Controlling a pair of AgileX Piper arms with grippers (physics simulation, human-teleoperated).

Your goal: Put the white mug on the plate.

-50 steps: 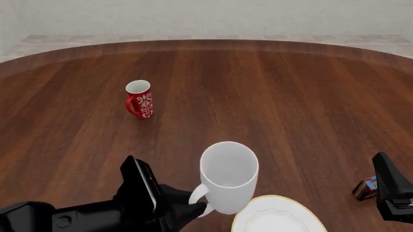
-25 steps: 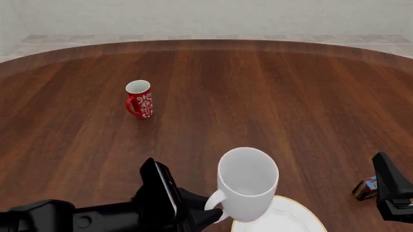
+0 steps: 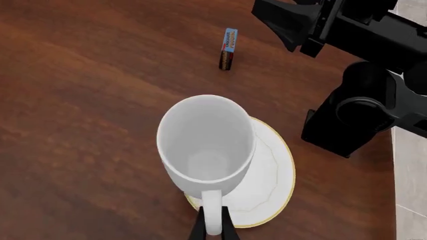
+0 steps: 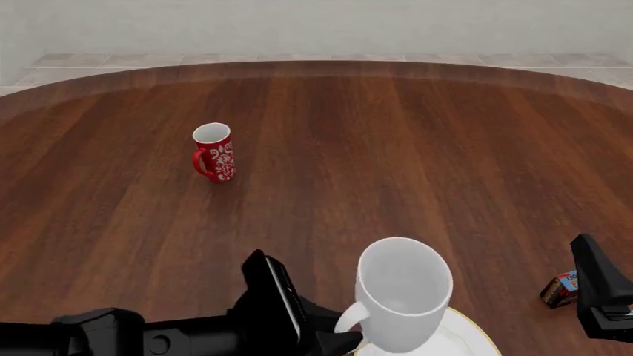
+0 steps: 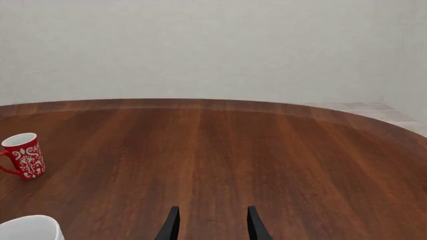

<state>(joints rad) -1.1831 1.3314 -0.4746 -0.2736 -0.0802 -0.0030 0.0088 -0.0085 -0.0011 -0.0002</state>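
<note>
Left gripper (image 3: 212,231) clamping handle of white mug (image 3: 207,142); jaws closed tight on loop, mug hanging upright just beyond fingertips. Mug sitting over near part of plate (image 3: 272,175), plate extending beyond jaws. Contact with plate: cannot tell. Grasp done, carry nearly done; lowering and release remaining. Right gripper (image 5: 209,224) idling well apart, jaws parted, holding nothing.
</note>
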